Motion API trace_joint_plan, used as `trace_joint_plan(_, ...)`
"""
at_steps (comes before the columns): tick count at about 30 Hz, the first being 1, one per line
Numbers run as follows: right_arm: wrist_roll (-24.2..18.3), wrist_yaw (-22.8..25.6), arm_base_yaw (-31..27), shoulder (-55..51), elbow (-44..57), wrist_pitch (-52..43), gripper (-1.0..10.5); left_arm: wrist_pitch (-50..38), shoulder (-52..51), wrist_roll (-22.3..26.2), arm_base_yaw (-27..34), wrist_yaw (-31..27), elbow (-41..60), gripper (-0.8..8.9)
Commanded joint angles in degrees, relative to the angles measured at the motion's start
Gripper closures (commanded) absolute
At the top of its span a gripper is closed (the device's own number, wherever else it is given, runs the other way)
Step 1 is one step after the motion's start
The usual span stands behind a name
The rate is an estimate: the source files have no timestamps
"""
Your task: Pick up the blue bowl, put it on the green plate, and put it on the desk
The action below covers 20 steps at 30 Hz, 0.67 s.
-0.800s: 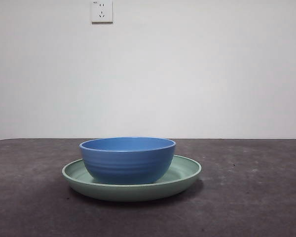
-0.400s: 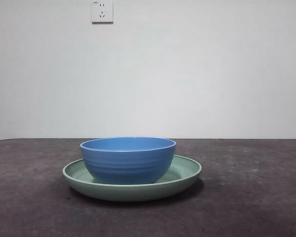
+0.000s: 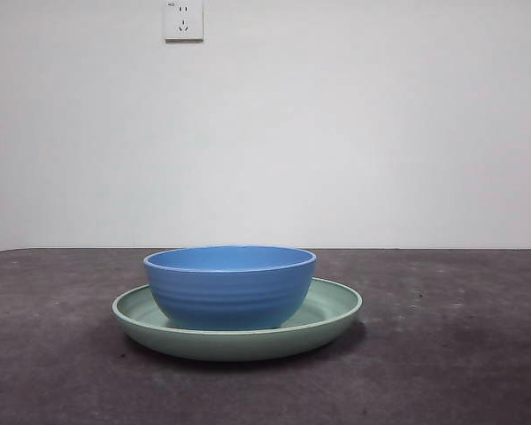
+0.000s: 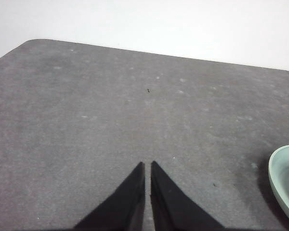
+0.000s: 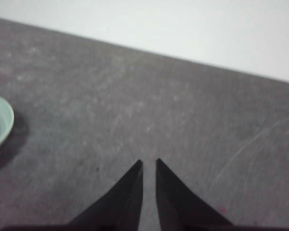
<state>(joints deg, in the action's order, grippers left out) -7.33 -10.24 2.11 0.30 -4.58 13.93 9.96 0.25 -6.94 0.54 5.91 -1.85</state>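
On the desk (image 3: pixel 62 372), seen level from the front, the green plate (image 3: pixel 336 312) lies flat with the blue bowl (image 3: pixel 229 287) standing upright inside it, the bowl's base resting on the plate's inner floor. The bowl sits a little left of the plate's centre, so more of the plate's rim shows on its right side than on its left. Behind the plate the desk runs back to a pale wall, and a white wall socket (image 3: pixel 183 19) is fixed high on that wall, above and slightly left of the bowl. Neither arm shows in this view.

From the left wrist, the left gripper (image 4: pixel 145 164) hangs over bare desk (image 4: pixel 111 110), its two black jaws pressed nearly together with only a thin slit between the tips, holding nothing. A curved piece of the green plate (image 4: pixel 284 179) shows at the picture's edge, well apart from the jaw tips; the bowl is out of this view.

From the right wrist, the right gripper (image 5: pixel 149 161) likewise sits above bare desk (image 5: pixel 192 115), its jaws drawn close with a narrow gap between the tips and nothing between them. A small arc of the green plate (image 5: pixel 1 120) shows at the edge, well apart from this gripper; the bowl cannot be seen
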Motion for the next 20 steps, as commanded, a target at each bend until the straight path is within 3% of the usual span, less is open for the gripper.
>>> trace_joint_plan(1, 1.2, 0.2, -0.1, -0.1, 0.6, -0.7, 9.1, -0.7, -0.1, 0.4, 0.0, -0.2, 1.2, 7.94)
trace_joint_plan(7, 1.4, 0.3, -0.1, -0.1, 1.8, -0.6, 9.1, -0.7, -0.1, 0.4, 0.0, -0.2, 1.2, 7.93)
trace_joint_plan(20, 6.0, 1.7, -0.1, -0.1, 3.1, -2.1, 9.1, -0.7, -0.1, 0.4, 0.0, -0.2, 1.2, 7.94)
